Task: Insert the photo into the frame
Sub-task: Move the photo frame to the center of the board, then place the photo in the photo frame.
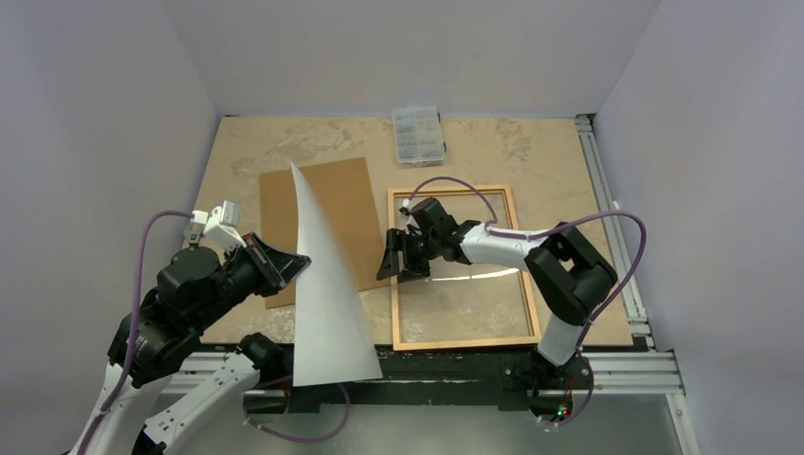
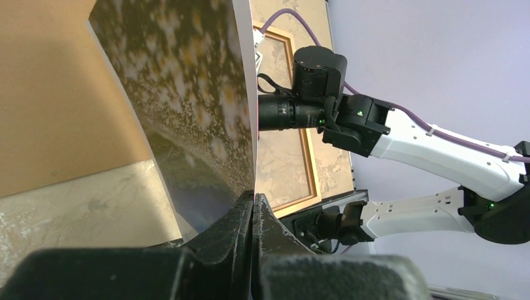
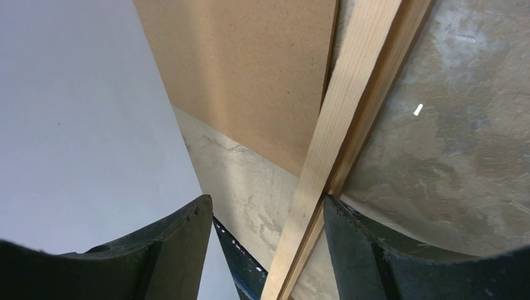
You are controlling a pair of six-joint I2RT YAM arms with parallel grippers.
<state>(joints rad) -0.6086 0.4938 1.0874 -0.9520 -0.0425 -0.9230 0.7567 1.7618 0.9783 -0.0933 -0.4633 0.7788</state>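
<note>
Mid-carry: left fingers point(image 2: 253, 209) pinch the glossy white-backed photo point(image 1: 327, 303) upright, right fingers point(image 1: 403, 260) gape empty. Next, I'd guess, lay it flat into the orange-brown wooden frame point(image 1: 463, 343) under them.

Left arm point(image 1: 180, 303) and right arm point(image 1: 559, 275): white moulded link shells between bulky black joint housings, with a purple cable point(image 2: 465, 139) running along each arm, fastened by white ties. Left gripper point(image 2: 253, 199) and right gripper point(image 3: 267, 203): matte black, with tapered fingers of grainy finish. Small green lights point(image 2: 361, 113) glow on the right arm's black housings.
</note>
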